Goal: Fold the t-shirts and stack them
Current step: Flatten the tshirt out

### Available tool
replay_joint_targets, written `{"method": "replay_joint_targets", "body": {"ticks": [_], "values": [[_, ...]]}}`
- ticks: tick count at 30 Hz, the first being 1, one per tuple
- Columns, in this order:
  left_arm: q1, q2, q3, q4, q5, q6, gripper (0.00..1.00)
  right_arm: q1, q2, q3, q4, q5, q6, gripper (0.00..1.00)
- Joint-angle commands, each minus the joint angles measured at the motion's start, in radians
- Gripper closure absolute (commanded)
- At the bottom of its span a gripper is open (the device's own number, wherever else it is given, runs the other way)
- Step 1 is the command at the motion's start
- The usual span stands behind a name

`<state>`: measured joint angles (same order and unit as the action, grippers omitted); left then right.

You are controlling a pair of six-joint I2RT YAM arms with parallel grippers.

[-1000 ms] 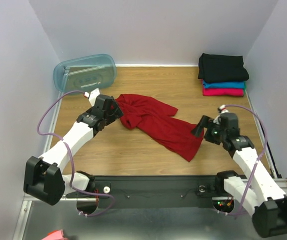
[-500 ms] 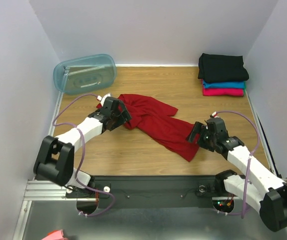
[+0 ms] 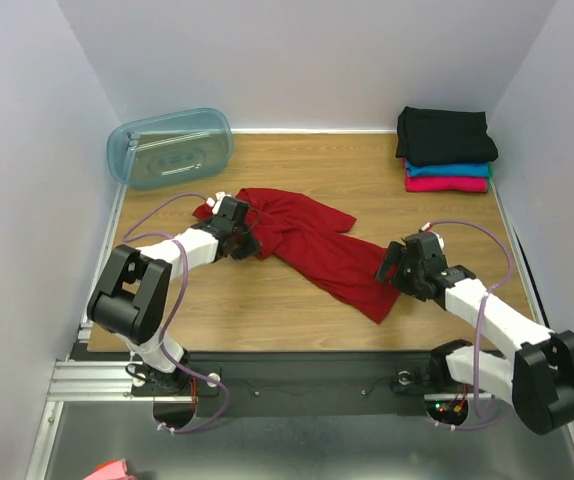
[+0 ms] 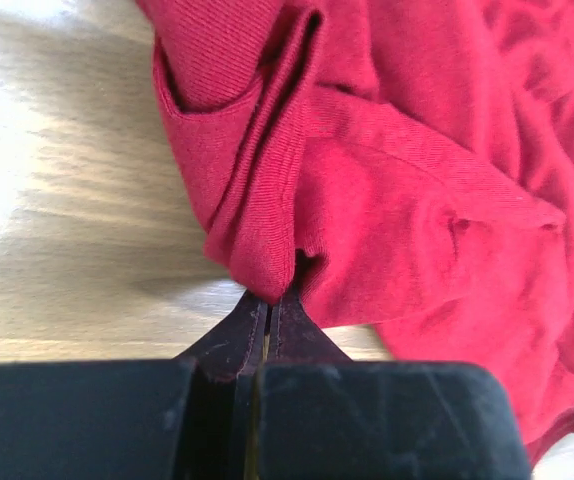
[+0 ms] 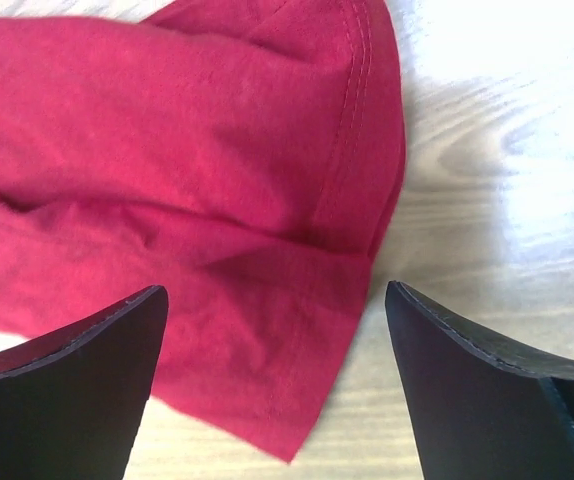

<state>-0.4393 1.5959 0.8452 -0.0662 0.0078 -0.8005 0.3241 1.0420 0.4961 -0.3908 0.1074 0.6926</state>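
Red t-shirt lies crumpled at the middle of the desk, well apart from the folded stack in the upper right. Left gripper is pinched closed on a fold at its left edge. The right gripper stands wide open over the lower-right hem, holding nothing. The cloth looks light and limp, so hems or corners are probably the best hold, since unsupported parts will sag.

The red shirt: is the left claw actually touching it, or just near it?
Touching. The left wrist view shows the left gripper closed, with a fold of the red shirt meeting its fingertips.
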Motion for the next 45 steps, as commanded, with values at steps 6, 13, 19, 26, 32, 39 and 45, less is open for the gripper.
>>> {"method": "replay_joint_targets", "body": {"ticks": [6,13,19,26,32,39,45], "values": [[-0.004,-0.131,-0.012,0.088,0.017,0.055,1.0,0.004,0.151,0.05,0.121,0.09,-0.008,0.06],[-0.004,-0.296,-0.096,0.109,0.015,0.073,1.0,0.003,0.101,0.021,0.121,0.107,0.005,0.38],[-0.004,-0.428,-0.113,0.117,0.027,0.09,1.0,0.003,0.009,0.044,0.119,0.153,-0.043,1.0],[-0.004,-0.56,-0.069,0.092,0.032,0.084,1.0,0.004,-0.103,0.145,0.119,0.205,-0.11,1.0],[-0.004,-0.706,0.096,0.016,0.017,0.116,1.0,0.003,-0.246,0.361,0.066,0.219,-0.2,1.0],[-0.004,-0.858,0.407,-0.079,-0.054,0.204,1.0,0.004,-0.345,0.71,-0.043,0.183,-0.263,1.0],[-0.004,-0.889,0.63,-0.124,0.105,0.238,1.0,0.003,-0.387,0.952,-0.115,0.095,-0.288,1.0]]}}
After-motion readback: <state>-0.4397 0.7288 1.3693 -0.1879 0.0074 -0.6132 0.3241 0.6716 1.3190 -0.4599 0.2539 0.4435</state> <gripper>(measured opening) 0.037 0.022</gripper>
